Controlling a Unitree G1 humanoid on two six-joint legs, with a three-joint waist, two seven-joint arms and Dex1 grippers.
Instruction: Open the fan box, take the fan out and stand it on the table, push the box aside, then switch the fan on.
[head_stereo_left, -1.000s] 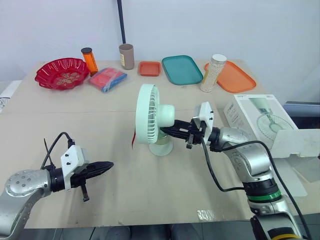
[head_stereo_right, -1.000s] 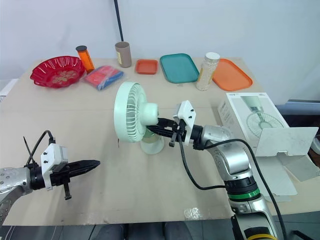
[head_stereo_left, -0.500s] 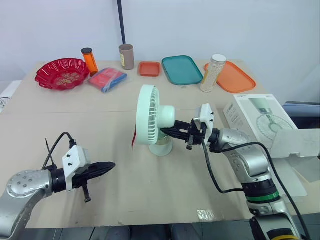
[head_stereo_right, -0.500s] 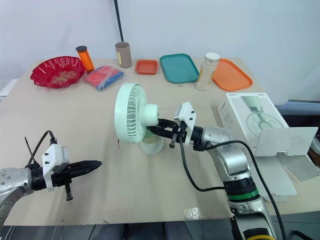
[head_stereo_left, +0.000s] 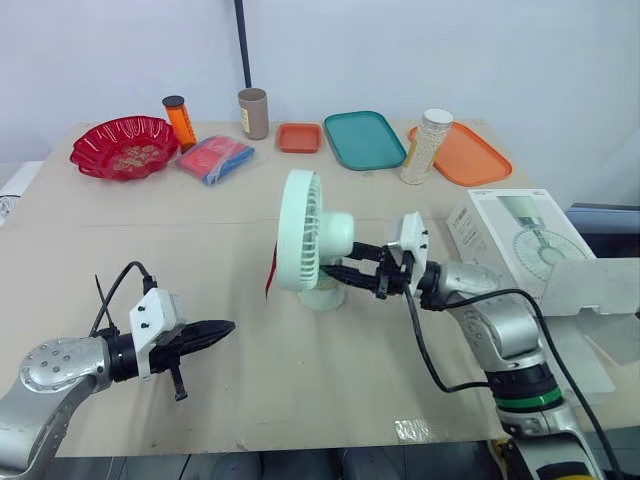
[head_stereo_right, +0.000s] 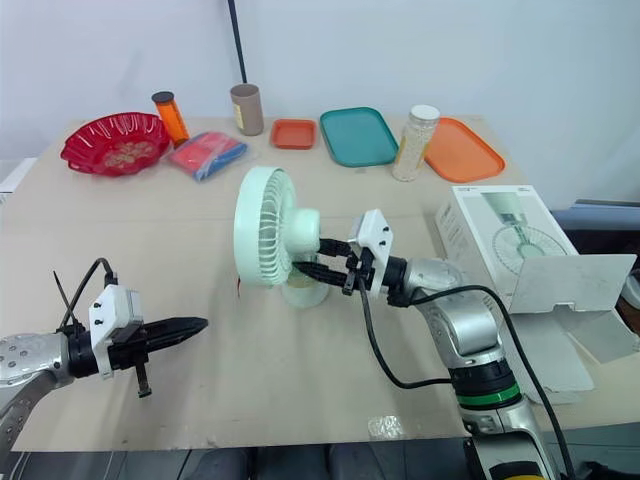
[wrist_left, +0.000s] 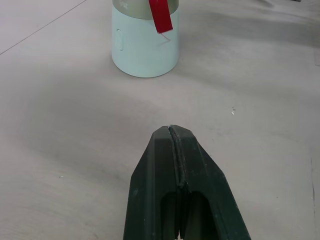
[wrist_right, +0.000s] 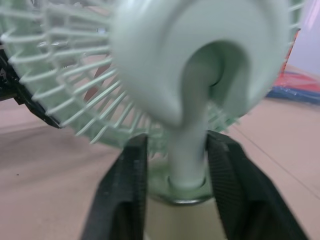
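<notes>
The pale green fan (head_stereo_left: 308, 246) stands upright in the middle of the table, a red tag (wrist_left: 161, 15) hanging by its base (wrist_left: 145, 47). My right gripper (head_stereo_left: 352, 273) is open at the back of the fan, its fingers (wrist_right: 125, 190) on either side of the thin neck (wrist_right: 189, 145) above the base, small gaps showing. My left gripper (head_stereo_left: 224, 327) is shut and empty, low over the table to the fan's front left, its tip (wrist_left: 172, 130) pointing at the base. The white fan box (head_stereo_left: 520, 235) lies at the right edge with its flap open.
Along the far edge stand a red bowl (head_stereo_left: 123, 146), an orange bottle (head_stereo_left: 178, 120), a cardboard tube (head_stereo_left: 253, 112), a blue-and-red packet (head_stereo_left: 215, 158), a small orange tray (head_stereo_left: 299, 137), a teal tray (head_stereo_left: 364, 139), a bead jar (head_stereo_left: 425, 146) and an orange tray (head_stereo_left: 470, 155).
My right gripper has opened, its fingers letting go of the fan's neck. The fan head has shifted slightly right. The left gripper crept a little toward the fan.
</notes>
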